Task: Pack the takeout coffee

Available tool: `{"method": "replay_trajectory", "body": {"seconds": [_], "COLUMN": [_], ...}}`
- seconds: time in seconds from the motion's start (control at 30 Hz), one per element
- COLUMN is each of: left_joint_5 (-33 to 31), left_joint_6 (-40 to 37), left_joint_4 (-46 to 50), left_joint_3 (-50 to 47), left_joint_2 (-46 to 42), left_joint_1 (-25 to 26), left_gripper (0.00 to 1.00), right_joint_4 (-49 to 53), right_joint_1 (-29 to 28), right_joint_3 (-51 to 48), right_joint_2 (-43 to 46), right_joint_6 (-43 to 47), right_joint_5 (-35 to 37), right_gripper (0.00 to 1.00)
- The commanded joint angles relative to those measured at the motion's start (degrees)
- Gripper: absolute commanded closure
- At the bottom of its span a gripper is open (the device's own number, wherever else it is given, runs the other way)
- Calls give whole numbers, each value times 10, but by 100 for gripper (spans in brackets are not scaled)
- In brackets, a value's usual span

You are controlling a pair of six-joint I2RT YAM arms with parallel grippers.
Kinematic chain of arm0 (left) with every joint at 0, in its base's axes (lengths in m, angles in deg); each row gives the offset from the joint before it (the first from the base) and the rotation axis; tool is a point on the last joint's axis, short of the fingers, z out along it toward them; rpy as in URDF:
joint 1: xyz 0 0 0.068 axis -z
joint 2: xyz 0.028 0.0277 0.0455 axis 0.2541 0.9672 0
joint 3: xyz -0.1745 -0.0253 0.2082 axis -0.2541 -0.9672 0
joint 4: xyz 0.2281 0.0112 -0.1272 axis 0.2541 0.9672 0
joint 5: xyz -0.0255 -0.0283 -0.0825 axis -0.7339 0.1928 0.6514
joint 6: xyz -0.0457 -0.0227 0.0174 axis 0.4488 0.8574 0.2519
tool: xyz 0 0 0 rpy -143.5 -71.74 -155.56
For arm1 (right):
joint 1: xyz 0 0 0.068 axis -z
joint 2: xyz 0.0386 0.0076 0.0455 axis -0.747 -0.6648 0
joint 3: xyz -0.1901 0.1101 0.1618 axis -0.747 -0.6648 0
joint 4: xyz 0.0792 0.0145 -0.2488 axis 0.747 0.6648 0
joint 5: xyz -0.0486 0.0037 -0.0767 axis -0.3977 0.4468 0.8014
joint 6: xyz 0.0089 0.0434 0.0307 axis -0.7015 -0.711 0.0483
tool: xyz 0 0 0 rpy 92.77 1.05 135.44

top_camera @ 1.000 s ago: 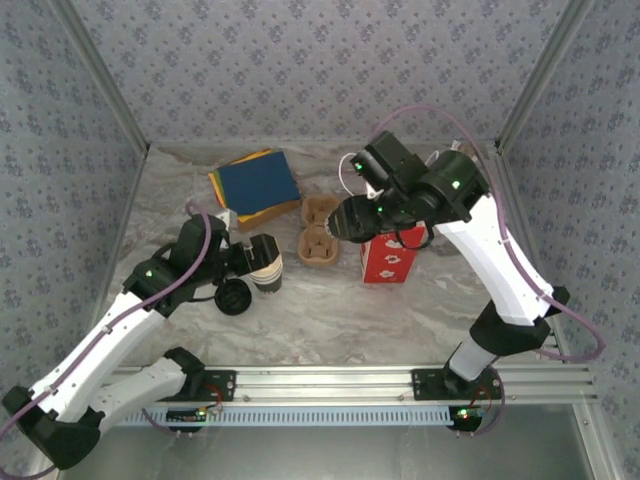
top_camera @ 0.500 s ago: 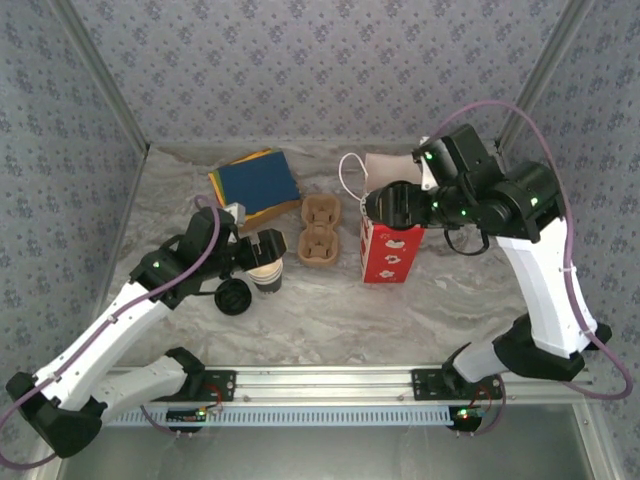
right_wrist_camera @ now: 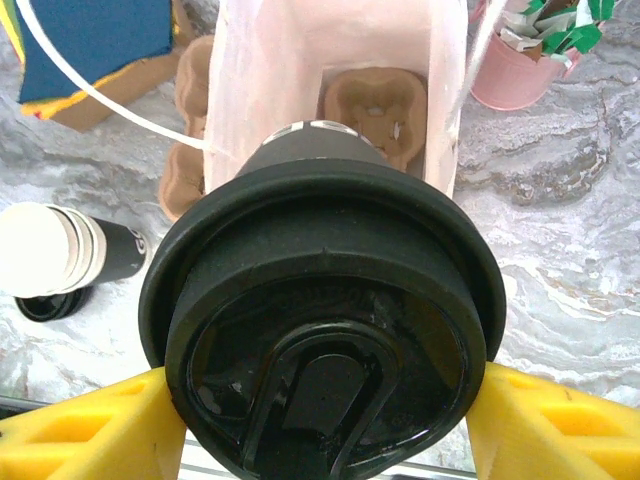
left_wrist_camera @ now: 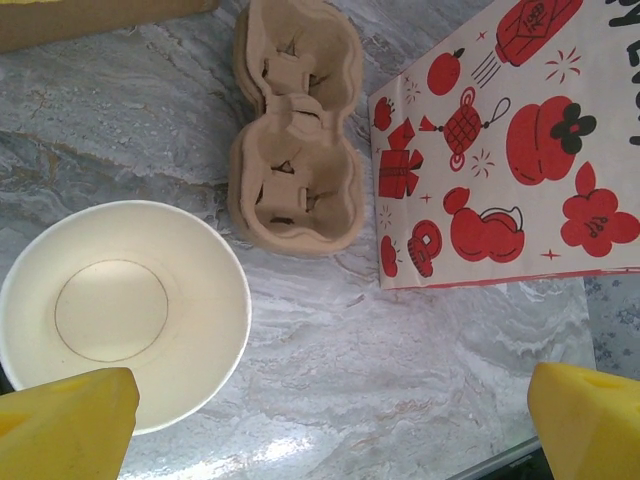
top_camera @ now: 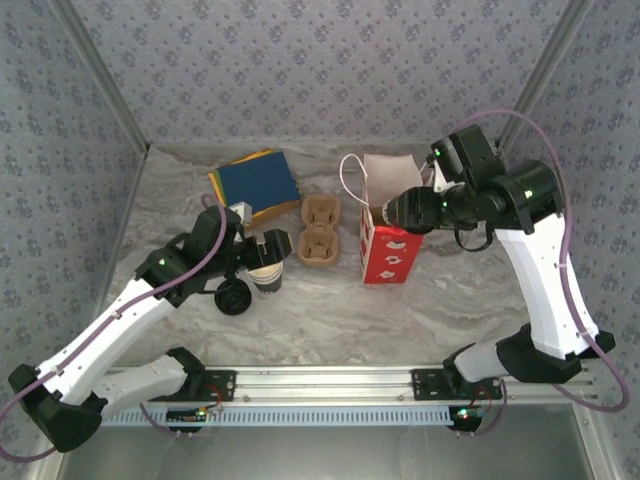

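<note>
While right gripper (top_camera: 402,212) pinched lidded takeout coffee (right_wrist_camera: 320,330) at its sides, centre-right of top view over red paper bag (top_camera: 390,252) mouth, left gripper (top_camera: 266,244) hung spread wide over paper cup stack (right_wrist_camera: 70,255). Cup likely light, crushable; lid slick. Best grip: wall below rim.

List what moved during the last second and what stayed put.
The right gripper, shut on the takeout coffee, swung rightward in the top view, from near the cup carrier to the open mouth of the red bag. The left arm shifted slightly; the left gripper stays open over the stack of paper cups. Nothing was grasped or released. Bag, carrier, stack and loose lid stayed put.
</note>
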Motion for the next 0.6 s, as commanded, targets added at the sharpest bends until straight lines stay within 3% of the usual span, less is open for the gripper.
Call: {"method": "replay_trajectory", "body": {"seconds": [0.0, 0.57], "left_joint_5": [-5, -1], "left_joint_6": [-12, -29], "left_joint_4": [-24, -46], "left_joint_3": [8, -12], "left_joint_2": [1, 14], "left_joint_1": [5, 8], "left_gripper": [0, 0], "right_joint_4": [35, 43], "right_joint_1": [6, 14], "right_joint_3": [17, 91], "right_joint_2": [-26, -147], "right_joint_6": [24, 53], "right_joint_5": [3, 30], "right_gripper": [30, 30]}}
